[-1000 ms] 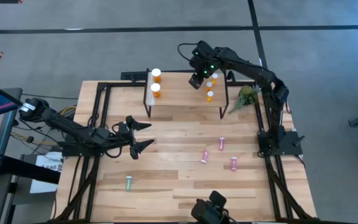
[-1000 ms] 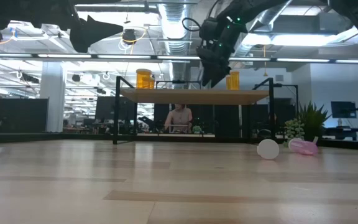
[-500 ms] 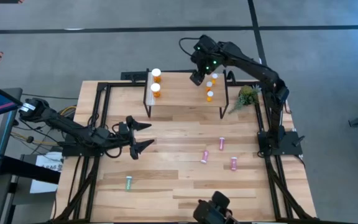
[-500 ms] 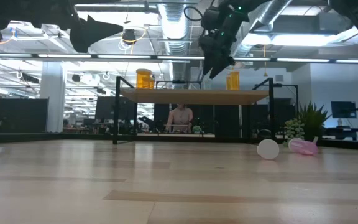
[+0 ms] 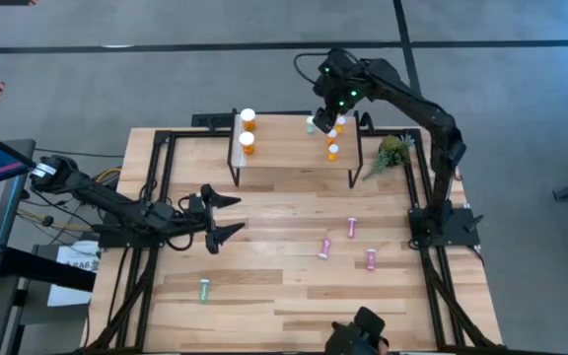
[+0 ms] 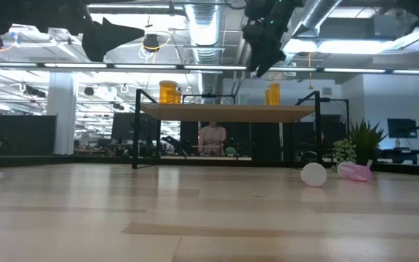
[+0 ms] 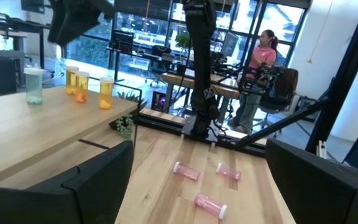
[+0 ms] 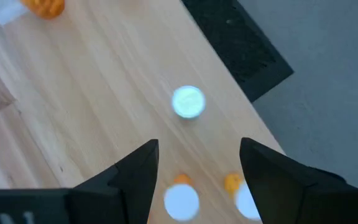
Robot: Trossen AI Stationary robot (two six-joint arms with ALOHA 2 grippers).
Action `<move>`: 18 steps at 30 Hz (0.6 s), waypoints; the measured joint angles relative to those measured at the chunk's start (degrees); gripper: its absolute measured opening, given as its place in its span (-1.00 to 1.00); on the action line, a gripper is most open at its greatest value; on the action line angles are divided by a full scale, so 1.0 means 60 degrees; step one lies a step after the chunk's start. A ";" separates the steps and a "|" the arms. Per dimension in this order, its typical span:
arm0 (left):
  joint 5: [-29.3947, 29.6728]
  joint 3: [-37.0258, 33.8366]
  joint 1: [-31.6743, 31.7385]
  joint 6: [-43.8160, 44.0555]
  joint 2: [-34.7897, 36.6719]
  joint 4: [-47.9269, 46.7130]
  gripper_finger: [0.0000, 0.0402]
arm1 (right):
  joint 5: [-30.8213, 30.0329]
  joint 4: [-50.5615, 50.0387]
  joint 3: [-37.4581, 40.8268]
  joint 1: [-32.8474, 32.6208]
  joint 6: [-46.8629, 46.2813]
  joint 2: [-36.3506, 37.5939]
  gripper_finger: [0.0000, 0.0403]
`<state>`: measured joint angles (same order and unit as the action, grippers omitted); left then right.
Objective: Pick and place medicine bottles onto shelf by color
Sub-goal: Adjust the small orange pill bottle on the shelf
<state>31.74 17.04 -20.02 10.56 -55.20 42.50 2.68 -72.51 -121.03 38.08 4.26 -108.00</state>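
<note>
My right gripper [image 5: 325,106], jaws spread and empty, hangs above the shelf [image 5: 284,148] at upper centre, over an upright pale green bottle [image 8: 188,101] with a white cap, set apart from the small orange bottles [image 5: 332,151], evidently to sort by color. Two larger orange bottles [image 5: 248,141] stand at the shelf's left end. Pink bottles [image 5: 324,248] lie lower right. My left gripper [image 5: 227,214], spread, waits mid-left.

Orange bottles [image 5: 248,131], light-wood shelf [image 5: 284,148]
</note>
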 joint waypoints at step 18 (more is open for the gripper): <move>-0.0001 0.0000 -0.0010 0.0130 0.0000 -0.0214 0.75 | -0.0217 0.1862 0.3581 0.0745 -0.0707 0.2258 0.24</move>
<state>31.73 17.04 -20.08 11.34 -55.20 41.21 1.37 -61.34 -99.55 42.55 0.02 -94.45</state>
